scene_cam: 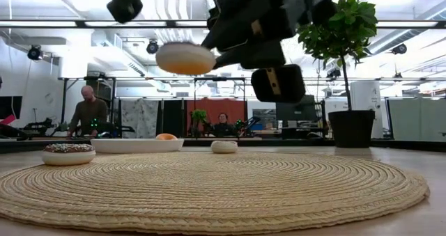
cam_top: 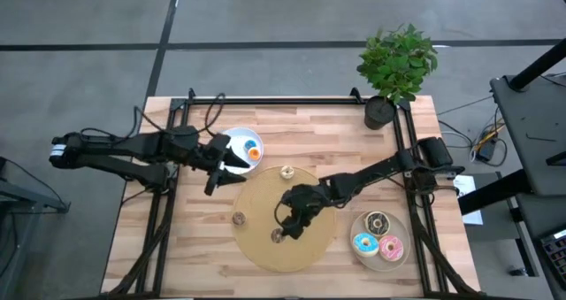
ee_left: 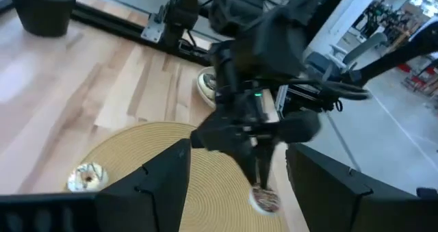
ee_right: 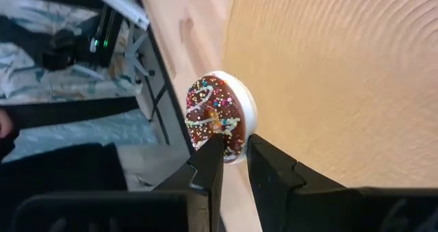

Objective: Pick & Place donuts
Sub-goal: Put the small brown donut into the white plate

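My right gripper (cam_top: pixel 285 229) hangs over the round woven mat (cam_top: pixel 265 251), shut on a chocolate-iced sprinkled donut (ee_right: pixel 217 116) with a pale base, lifted above the mat (scene_cam: pixel 185 58). Two more donuts lie flat on the mat: a cream one (cam_top: pixel 287 171) and a brown one (cam_top: pixel 238 218). A white plate (cam_top: pixel 232 141) at the mat's far left holds a blue and an orange donut (cam_top: pixel 254 153). My left gripper (cam_top: pixel 221 170) hovers open beside that plate, its fingers (ee_left: pixel 164 184) apart with nothing between them. My right gripper pinches the donut's rim (ee_right: pixel 229 148) between its two fingers, one on the iced top and one on the pale underside. Its fingers slant down from the table's right side. The donut is lifted clear of the mat and lies roughly level in the low view.
A beige plate (cam_top: pixel 400 257) with pink, blue and chocolate iced donuts sits at the near right. A potted plant (cam_top: pixel 395 65) stands at the far right corner. Dark frame rails (cam_top: pixel 164 220) run along both table sides. People sit in the room beyond the table.
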`<state>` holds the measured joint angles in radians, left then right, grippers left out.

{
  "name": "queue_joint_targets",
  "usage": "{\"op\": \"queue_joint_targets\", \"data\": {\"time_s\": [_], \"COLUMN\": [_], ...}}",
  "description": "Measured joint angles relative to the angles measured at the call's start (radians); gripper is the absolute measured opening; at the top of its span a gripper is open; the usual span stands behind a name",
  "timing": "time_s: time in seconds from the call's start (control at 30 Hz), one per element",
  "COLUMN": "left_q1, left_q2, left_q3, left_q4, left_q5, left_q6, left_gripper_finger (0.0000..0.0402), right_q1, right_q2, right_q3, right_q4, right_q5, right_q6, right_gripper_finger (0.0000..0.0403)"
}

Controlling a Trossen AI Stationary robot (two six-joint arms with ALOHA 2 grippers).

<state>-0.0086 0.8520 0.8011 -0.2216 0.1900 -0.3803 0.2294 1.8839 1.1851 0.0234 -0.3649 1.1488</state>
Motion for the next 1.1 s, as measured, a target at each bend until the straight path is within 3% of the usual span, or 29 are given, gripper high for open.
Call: {"op": "queue_joint_targets", "data": {"time_s": [0.63,1.1], "left_q1": [-0.001,0.000], "left_q2": [-0.143,-0.191], "left_q3": [0.030,0.030], "left_q4": [-0.127,-0.132], "left_q5": [-0.008,-0.038], "left_q6": [0.040,0.048], "left_gripper_finger": [0.0213,0.0213], "right_q1": [-0.251,-0.424], "right_q2": [0.001,0.004], "right_q3": [0.051,0.143], "right_q4": [-0.013,-0.014], "right_q5": [0.000,0.000], "right_q6": [-0.042,-0.146], "right_gripper_finger": [0.0056,0.0056]}}
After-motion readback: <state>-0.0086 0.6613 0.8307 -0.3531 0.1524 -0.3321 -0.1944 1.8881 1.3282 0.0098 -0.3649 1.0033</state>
